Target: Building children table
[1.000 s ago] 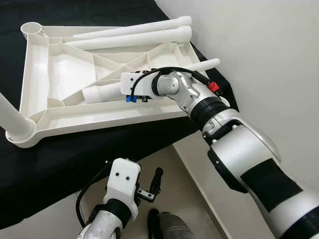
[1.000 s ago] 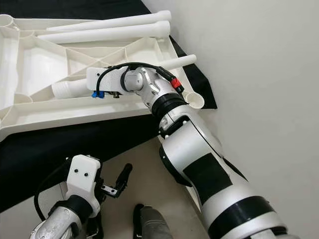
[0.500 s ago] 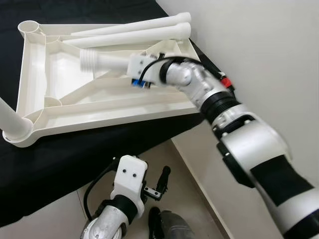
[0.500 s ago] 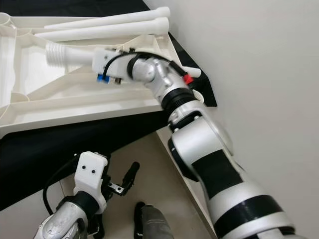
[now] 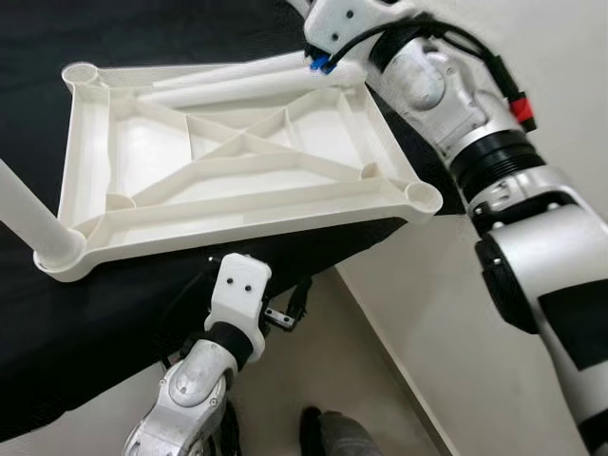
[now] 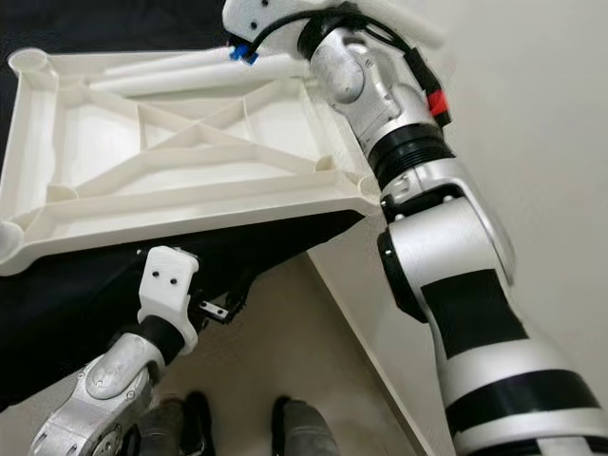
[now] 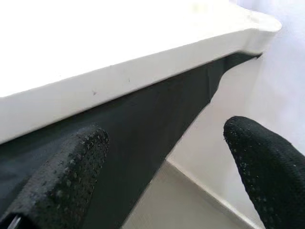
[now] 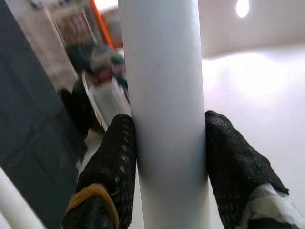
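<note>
Two loose white table legs (image 5: pixel 237 81) lie side by side along the far rim of the upturned white plastic tabletop (image 5: pixel 228 166), near the top centre of the left eye view. The tabletop rests underside up on a black cloth (image 5: pixel 57 332) that covers the desk, showing its raised ribs in a diagonal cross pattern and round sockets at the corners. One socket (image 5: pixel 421 195) at the near right corner, right of frame centre, stands open. Another leg (image 5: pixel 28 218) is already seated in the corner at the left edge of the frame and slants up out of view.

In the right wrist view, the right end effector (image 8: pixel 167 157) is clamped on a smooth white leg (image 8: pixel 164 95), one black dotted finger (image 8: pixel 112 162) pressed to each side of the tube. In the head views that arm's wrist housing sits at the top of the frame, above the far edge of the tabletop.

Lower in the frame, the left end effector (image 5: pixel 285 309) hangs just below the near edge of the desk, over the pale floor (image 5: pixel 380 380). In its wrist view its fingers (image 7: pixel 71 171) stand apart with nothing between them, pointing at the cloth under the tabletop's rim.

No brand, label or writing can be read on any part.
</note>
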### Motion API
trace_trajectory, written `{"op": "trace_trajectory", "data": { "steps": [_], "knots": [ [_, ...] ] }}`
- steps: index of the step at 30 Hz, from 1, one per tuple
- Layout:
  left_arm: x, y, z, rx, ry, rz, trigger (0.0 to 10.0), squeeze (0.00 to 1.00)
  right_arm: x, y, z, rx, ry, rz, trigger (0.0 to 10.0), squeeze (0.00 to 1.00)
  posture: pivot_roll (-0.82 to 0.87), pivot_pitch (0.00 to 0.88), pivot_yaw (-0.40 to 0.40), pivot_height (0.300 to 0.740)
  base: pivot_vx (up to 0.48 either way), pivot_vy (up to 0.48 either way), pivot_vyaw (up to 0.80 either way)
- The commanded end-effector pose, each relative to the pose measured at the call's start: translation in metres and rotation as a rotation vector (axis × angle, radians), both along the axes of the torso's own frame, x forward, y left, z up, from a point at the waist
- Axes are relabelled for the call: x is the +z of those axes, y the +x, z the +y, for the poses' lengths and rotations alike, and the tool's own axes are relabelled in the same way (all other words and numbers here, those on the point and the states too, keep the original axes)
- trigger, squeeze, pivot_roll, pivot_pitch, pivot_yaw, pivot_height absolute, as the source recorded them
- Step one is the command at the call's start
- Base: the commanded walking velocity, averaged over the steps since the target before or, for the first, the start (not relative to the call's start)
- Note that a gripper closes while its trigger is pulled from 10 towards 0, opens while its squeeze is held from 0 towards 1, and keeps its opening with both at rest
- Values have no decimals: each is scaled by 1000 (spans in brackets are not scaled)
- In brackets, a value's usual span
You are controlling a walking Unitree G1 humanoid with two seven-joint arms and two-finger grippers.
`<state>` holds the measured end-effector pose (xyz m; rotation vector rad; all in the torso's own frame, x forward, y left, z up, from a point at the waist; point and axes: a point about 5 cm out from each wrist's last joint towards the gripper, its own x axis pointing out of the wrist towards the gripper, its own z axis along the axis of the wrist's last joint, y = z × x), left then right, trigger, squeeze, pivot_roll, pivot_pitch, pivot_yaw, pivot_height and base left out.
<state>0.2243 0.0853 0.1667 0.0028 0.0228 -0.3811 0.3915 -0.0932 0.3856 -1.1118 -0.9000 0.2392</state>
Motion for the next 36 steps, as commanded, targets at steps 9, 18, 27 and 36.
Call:
{"op": "trace_trajectory", "data": {
  "steps": [9,18,27,36],
  "knots": [
    [-18,8,0,-133,-47,144,10000,0,-107,-23,-20,66,-371,-59,0,0,-15,24,-56,740,0,0,0],
    [-6,6,-9,-274,-51,131,10000,0,-158,-18,-27,-41,-540,120,0,0,-7,10,-61,740,0,0,0],
    [21,27,6,-66,66,-61,10000,0,-158,-18,-22,-84,-420,105,0,0,-7,5,-64,740,0,0,0],
    [34,32,0,-282,477,-64,10000,0,-173,-24,-17,-48,-576,92,0,0,-10,22,-61,740,0,0,0]
  ]
}}
